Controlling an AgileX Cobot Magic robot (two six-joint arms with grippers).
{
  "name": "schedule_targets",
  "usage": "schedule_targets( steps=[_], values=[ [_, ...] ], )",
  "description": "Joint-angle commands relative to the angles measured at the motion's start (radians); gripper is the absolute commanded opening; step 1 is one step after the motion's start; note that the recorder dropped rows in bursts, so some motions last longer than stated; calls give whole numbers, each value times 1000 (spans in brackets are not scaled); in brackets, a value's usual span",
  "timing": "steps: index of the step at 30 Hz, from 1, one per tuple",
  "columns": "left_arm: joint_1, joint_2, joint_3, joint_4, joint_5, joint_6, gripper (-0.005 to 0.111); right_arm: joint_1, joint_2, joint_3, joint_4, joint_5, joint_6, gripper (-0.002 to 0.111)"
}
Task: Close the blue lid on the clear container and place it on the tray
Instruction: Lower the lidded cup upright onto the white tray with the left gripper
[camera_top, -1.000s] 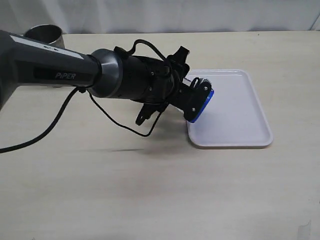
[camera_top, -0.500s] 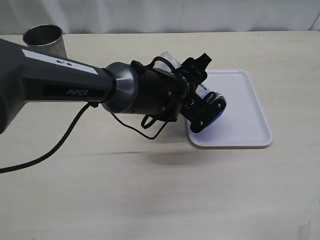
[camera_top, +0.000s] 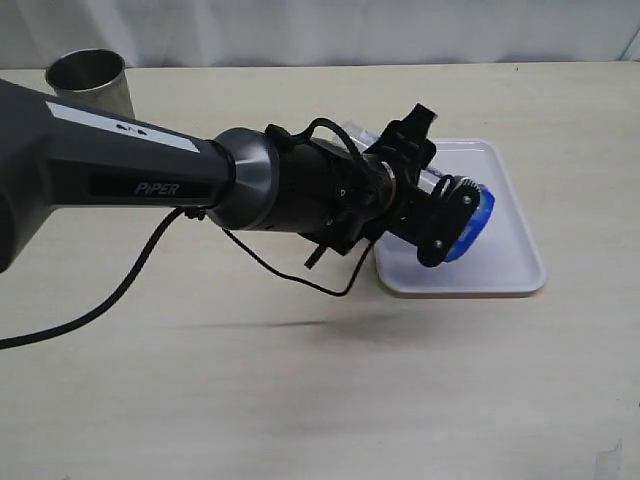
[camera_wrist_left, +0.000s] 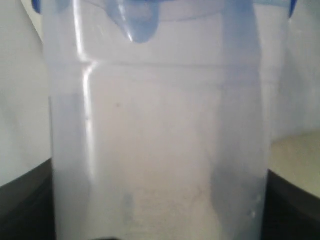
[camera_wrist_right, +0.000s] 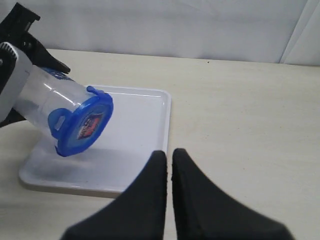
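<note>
While the right hand (camera_wrist_right: 168, 160) sits closed, the left hand (camera_top: 432, 175) clasps the clear container (camera_wrist_right: 45, 95).

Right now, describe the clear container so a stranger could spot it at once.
Find the flat white tray. Over it, the left gripper holds a see-through tumbler tilted sideways. Unlike the grey metal cup, it wears a bright blue lid.

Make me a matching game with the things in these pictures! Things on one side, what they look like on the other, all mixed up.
Things:
1. blue lid
2. clear container
3. tray
4. metal cup

What they look like:
A. white, lying flat
B. shiny grey, standing upright
C. see-through, tilted over the tray
D. bright blue, with a sticker

Pairs: 1-D, 2-C, 3-A, 4-B
</note>
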Motion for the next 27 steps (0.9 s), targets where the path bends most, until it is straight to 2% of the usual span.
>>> schedule_targets(
  steps=[1, 6, 12, 21, 27],
  values=[
    [22, -13, -12, 12, -229, -270, 0, -4, -6, 2, -1, 3, 0, 4],
    [83, -13, -12, -37, -531, -442, 0, -4, -6, 2, -1, 3, 0, 4],
    [153, -2, -12, -496, -821, -442, 0, -4, -6, 2, -1, 3, 0, 4],
    [165, 124, -12, -730, -1223, -465, 0, -4, -6, 2, -1, 3, 0, 4],
    [165, 221, -12, -857, -1434, -465, 0, -4, -6, 2, -1, 3, 0, 4]
  ],
)
